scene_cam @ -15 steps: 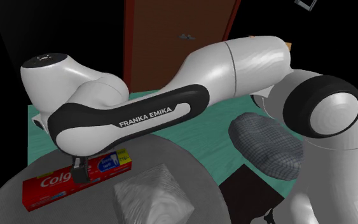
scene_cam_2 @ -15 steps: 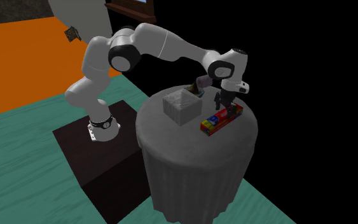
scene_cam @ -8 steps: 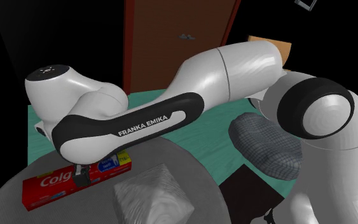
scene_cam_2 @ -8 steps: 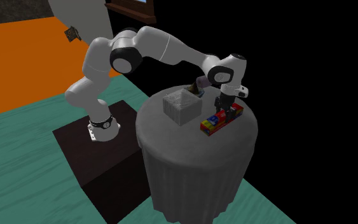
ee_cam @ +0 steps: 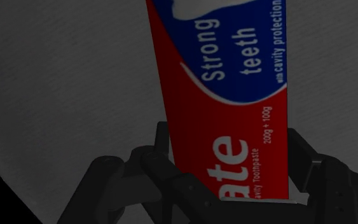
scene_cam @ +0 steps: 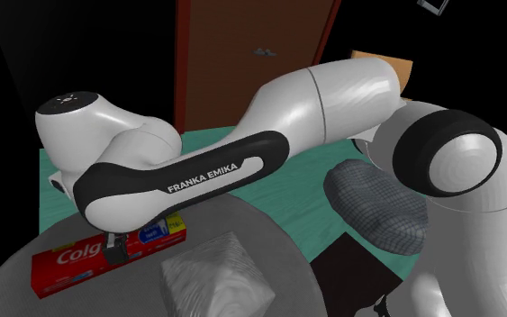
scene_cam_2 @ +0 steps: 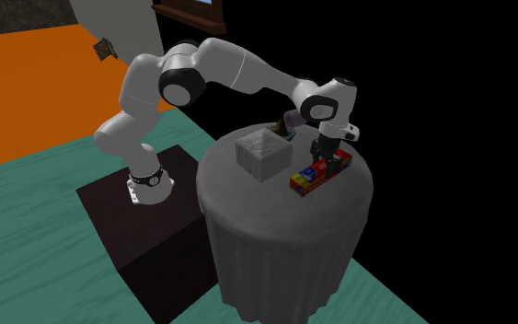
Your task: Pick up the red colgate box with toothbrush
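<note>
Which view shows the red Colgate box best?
Wrist view: the red Colgate box sits between the fingers of the end effector, lettering readable. The shoulder view hides part behind the arm; the second exterior view shows it distant on the table.

Shoulder camera sits tight beside the white arm, a touch behind it, tipped down across the round grey tabletop. Second exterior camera stands well back and high, seeing the arm side-on, taking in the stand, the teal floor and the whole tabletop. Wrist camera peers along the pincer, right up against the red Colgate box. All three share that box and the grey cloth around it.
</note>
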`<state>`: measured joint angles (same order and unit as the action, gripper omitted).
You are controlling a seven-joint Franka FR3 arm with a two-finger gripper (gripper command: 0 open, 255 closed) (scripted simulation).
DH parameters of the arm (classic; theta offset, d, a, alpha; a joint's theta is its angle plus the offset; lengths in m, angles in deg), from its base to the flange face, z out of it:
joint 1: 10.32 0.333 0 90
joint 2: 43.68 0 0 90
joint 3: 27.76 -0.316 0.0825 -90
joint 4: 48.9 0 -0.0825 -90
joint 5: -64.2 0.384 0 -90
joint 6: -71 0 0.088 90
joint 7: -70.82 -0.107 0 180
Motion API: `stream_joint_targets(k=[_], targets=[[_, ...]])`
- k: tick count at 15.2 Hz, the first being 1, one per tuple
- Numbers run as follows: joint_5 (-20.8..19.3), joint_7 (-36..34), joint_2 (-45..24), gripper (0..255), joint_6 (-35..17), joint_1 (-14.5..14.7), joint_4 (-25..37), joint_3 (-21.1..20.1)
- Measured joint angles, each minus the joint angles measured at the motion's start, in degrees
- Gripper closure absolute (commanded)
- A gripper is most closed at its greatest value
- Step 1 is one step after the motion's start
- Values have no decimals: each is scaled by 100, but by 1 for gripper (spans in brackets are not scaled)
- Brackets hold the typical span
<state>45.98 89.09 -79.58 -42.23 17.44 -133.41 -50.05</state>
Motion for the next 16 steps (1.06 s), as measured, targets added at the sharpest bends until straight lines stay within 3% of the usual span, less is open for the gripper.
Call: stream_joint_targets(k=[16], targets=[[176,155,337,255,913,10,590,-96]])
